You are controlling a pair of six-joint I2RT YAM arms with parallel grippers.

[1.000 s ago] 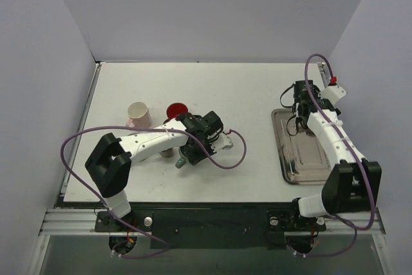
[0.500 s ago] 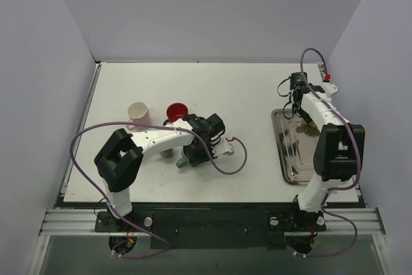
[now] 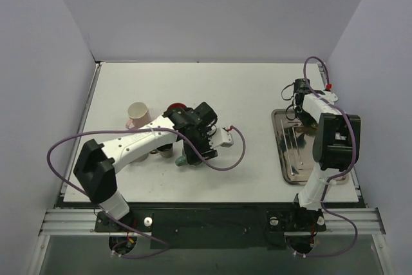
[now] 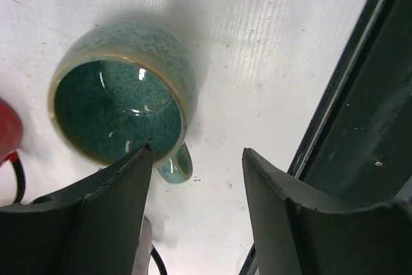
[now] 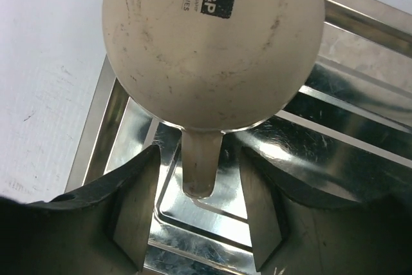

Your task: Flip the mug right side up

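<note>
Red cup [image 4: 8,128] cut by the left edge; cream mug [image 5: 212,62] cropped at top.

A teal mug [image 4: 119,107] sits on the white table [image 4: 257,43] in the upper left of the frame, its mouth facing the camera and its glazed inside showing. Its small handle [image 4: 175,165] points to the lower right. The hand [image 4: 196,159] fills the bottom, its fingers [image 4: 109,204] spread wide. The left fingertip meets the mug's lower rim. A red thing [image 4: 8,130] shows at the left edge and a dark rail [image 4: 360,127] runs down the right.
</note>
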